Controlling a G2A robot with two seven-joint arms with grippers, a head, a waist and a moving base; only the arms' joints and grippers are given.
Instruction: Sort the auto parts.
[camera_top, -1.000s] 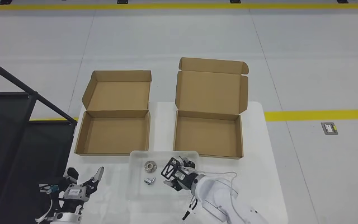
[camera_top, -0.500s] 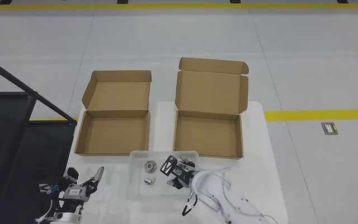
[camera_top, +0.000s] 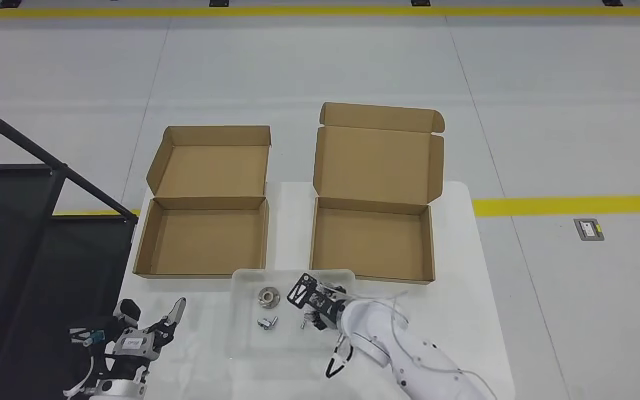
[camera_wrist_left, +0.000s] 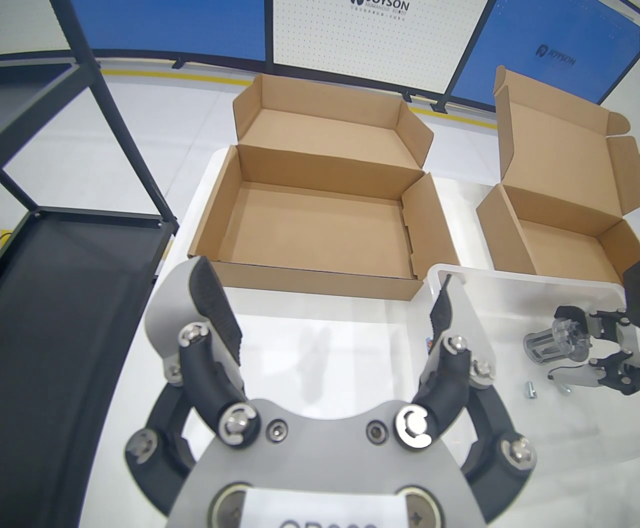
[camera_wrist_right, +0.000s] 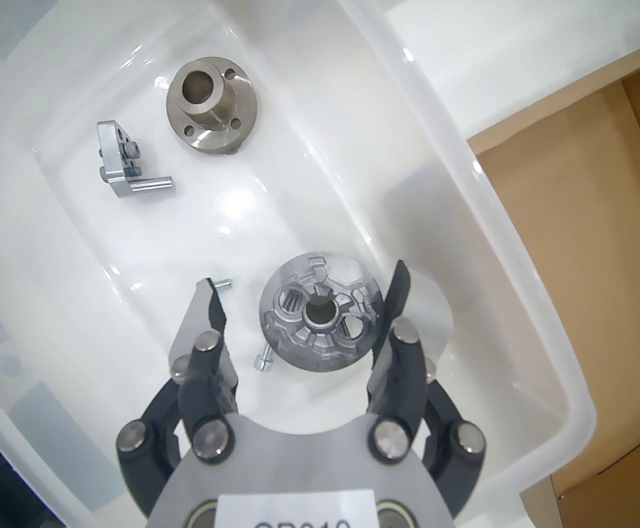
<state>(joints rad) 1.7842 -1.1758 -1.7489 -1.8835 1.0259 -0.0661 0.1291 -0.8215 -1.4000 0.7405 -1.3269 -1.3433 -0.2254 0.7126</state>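
Observation:
A clear plastic bin (camera_wrist_right: 505, 260) (camera_top: 240, 340) holds several metal auto parts. My right gripper (camera_wrist_right: 305, 300) (camera_top: 312, 300) is open inside it, its fingers on either side of a round grey cast disc (camera_wrist_right: 320, 320); one pad is close against the disc's rim. A flanged hub (camera_wrist_right: 212, 110) (camera_top: 267, 296) and a small silver bracket with a pin (camera_wrist_right: 125, 162) (camera_top: 266, 322) lie farther off in the bin. Two small bolts (camera_wrist_right: 262, 361) lie beside the disc. My left gripper (camera_wrist_left: 325, 305) (camera_top: 155, 325) is open over the table's left front, holding nothing.
Two open cardboard boxes stand behind the bin: the left box (camera_top: 203, 238) (camera_wrist_left: 315, 225) and the right box (camera_top: 372, 240) (camera_wrist_left: 560, 235). A black metal rack (camera_wrist_left: 65, 280) (camera_top: 50, 260) stands left of the table.
My right gripper has moved a little to the left and farther back inside the bin. The left arm has kept still.

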